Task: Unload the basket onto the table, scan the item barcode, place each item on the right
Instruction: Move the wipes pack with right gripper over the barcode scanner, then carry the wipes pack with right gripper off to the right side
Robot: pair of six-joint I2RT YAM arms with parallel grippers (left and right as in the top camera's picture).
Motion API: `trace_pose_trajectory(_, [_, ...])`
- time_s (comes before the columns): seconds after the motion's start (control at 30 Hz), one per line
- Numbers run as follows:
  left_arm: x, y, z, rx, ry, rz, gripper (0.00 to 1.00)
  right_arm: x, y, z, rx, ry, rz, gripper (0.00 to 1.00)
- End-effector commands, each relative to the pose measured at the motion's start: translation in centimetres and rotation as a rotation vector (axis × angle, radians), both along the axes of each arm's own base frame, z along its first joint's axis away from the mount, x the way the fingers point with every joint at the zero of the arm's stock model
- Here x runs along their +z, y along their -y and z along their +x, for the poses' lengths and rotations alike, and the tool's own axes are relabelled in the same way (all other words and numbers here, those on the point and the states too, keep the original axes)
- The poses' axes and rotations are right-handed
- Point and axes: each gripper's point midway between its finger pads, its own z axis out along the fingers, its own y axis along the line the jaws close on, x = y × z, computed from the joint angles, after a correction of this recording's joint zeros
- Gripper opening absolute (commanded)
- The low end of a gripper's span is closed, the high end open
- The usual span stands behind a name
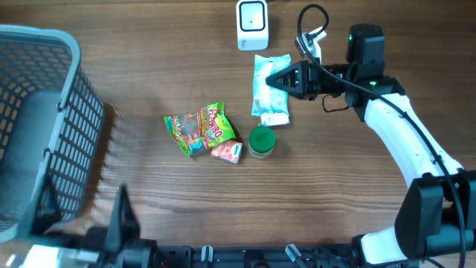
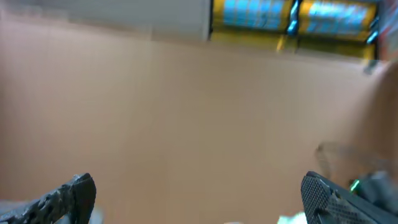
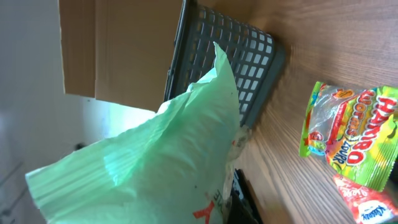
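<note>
While the right hand (image 1: 274, 79) grips the pale green packet (image 1: 266, 100) just beside the white scanner (image 1: 252, 24), the left hand (image 2: 199, 196) stands wide open near the grey basket (image 1: 71, 112).

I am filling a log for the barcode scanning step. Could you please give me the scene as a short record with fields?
right fingers: shut on the pale green packet
left fingers: open, holding nothing
scanner: white, at the far table edge, near the packet
loose on table: Haribo bag, small red packet, green-lidded jar
basket: grey, at the left side
</note>
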Motion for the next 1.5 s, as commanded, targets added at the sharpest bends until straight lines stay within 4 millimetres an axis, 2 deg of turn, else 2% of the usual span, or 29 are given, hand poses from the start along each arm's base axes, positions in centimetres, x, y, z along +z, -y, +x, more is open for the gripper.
trace_pose_trajectory(0.0, [-8.3,-1.2,6.3,0.085,-0.233,-0.084,1.0,0.4,0.1,0.0,0.013,0.116,0.006,0.04])
trace_pose_trajectory(0.13, [-17.6,-0.8,10.6,0.103,-0.448,-0.057,1.0,0.4,0.1,0.0,0.021,0.196,0.005,0.04])
trace_pose_trajectory(0.27, [-22.9,-0.6,11.9,0.11,-0.567,-0.035,1.0,0.1,0.1,0.5,0.003,0.262,-0.018,0.04])
trace_pose_trajectory(0.33, [-25.1,-0.6,11.9,0.114,-0.633,-0.022,1.0,-0.6,0.3,1.6,-0.054,0.277,-0.069,0.04])
trace_pose_trajectory(0.4, [-26.7,-0.6,11.7,0.117,-0.695,-0.011,1.0,-0.2,0.2,1.6,-0.041,0.342,-0.058,0.04])
trace_pose_trajectory(0.53, [-26.8,-0.6,11.6,0.119,-0.7,-0.009,1.0,1.6,0.0,1.5,-0.012,0.407,-0.002,0.04])
trace_pose_trajectory(0.57, [-26.8,-0.6,11.6,0.119,-0.7,-0.009,1.0,1.3,0.0,2.5,-0.055,0.48,-0.04,0.04])
trace_pose_trajectory(0.7, [-26.8,-0.6,11.6,0.119,-0.7,-0.009,1.0,-1.8,0.0,7.7,-0.299,0.688,-0.356,0.05])
trace_pose_trajectory(0.77, [-26.8,-0.6,11.6,0.119,-0.7,-0.009,1.0,-3.1,0.9,10.4,-0.446,0.783,-0.576,0.04])
trace_pose_trajectory(0.8, [-26.8,-0.6,11.6,0.119,-0.7,-0.009,1.0,-3.1,1.6,11.9,-0.541,0.863,-0.718,0.04])
trace_pose_trajectory(0.87, [-26.8,-0.6,11.6,0.119,-0.7,-0.009,1.0,-2.3,2.1,13.3,-0.619,1.01,-0.868,0.04])
trace_pose_trajectory(0.93, [-26.8,-0.6,11.6,0.119,-0.7,-0.009,1.0,-1.3,3.3,15.1,-0.72,1.11,-0.969,0.04])
trace_pose_trajectory(1.0, [-26.8,-0.6,11.6,0.119,-0.7,-0.009,1.0,-1.3,3.3,16.7,-0.766,1.161,-0.982,0.04])
trace_pose_trajectory(1.1, [-26.8,-0.6,11.6,0.119,-0.7,-0.009,1.0,-3.1,2.2,20.5,-0.763,1.17,-1.011,0.04])
trace_pose_trajectory(1.13, [-26.8,-0.6,11.6,0.119,-0.7,-0.009,1.0,-4.4,1.1,23.2,-0.746,1.155,-1.023,0.04])
trace_pose_trajectory(1.17, [-26.8,-0.6,11.6,0.119,-0.7,-0.009,1.0,-4.9,0.6,24.7,-0.738,1.144,-1.036,0.04])
trace_pose_trajectory(1.3, [-26.8,-0.6,11.6,0.119,-0.7,-0.009,1.0,-5.4,-0.5,26.8,-0.711,1.127,-1.05,0.04])
trace_pose_trajectory(1.47, [-26.8,-0.6,11.6,0.119,-0.7,-0.009,1.0,-7.2,-1.2,27.1,-0.682,1.123,-1.057,0.04])
